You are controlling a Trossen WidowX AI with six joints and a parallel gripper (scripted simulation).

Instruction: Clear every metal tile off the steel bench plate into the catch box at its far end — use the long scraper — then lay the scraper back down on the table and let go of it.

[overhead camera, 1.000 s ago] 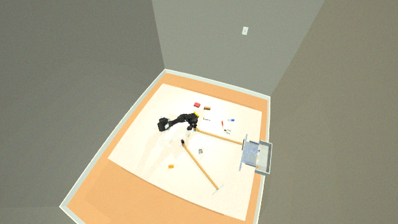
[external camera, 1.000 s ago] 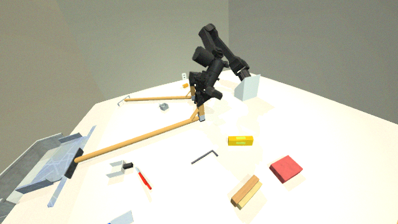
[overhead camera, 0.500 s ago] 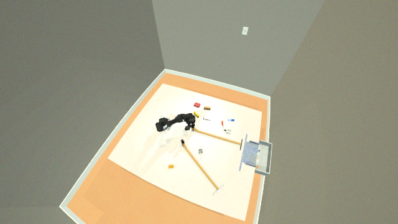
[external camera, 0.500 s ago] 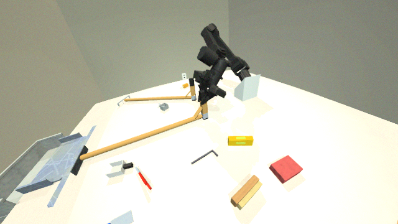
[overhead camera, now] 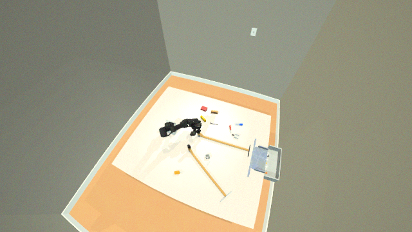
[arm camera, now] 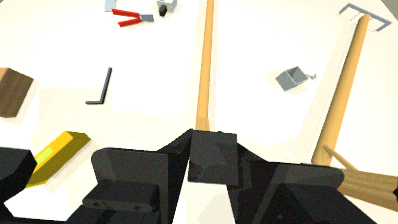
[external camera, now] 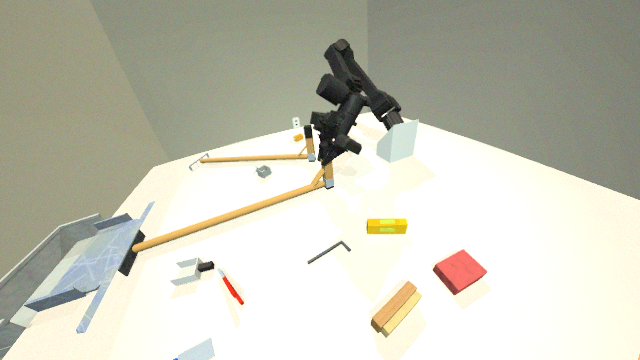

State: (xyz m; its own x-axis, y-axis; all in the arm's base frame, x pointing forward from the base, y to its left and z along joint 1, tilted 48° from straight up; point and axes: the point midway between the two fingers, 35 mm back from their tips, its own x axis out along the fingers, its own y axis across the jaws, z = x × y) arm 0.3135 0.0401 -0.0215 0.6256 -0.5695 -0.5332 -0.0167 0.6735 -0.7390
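My gripper [overhead camera: 197, 132] [external camera: 326, 159] [arm camera: 205, 133] is shut on the upright grip of the long scraper [overhead camera: 225, 143] [external camera: 230, 215] [arm camera: 205, 65]. The scraper's wooden pole runs out to its black blade [overhead camera: 249, 150] [external camera: 131, 257], which is just off the near edge of the steel bench plate [overhead camera: 258, 158] [external camera: 95, 265]. I cannot tell whether the blade touches the table. No tile can be made out on the plate's open surface. The catch box [overhead camera: 279, 164] [external camera: 61, 240] is at the plate's far end. Small dark and orange spots show near the join, too small to place surely.
A second long tool [overhead camera: 207, 172] [external camera: 255, 158] [arm camera: 345, 85] with an open frame head lies beside the scraper. A small grey box [overhead camera: 207, 156] [external camera: 263, 171] [arm camera: 291, 78] sits between them. A yellow level [external camera: 387, 226], hex key [external camera: 327, 252], red block [external camera: 460, 271] and wooden block [external camera: 395, 307] lie on the other side.
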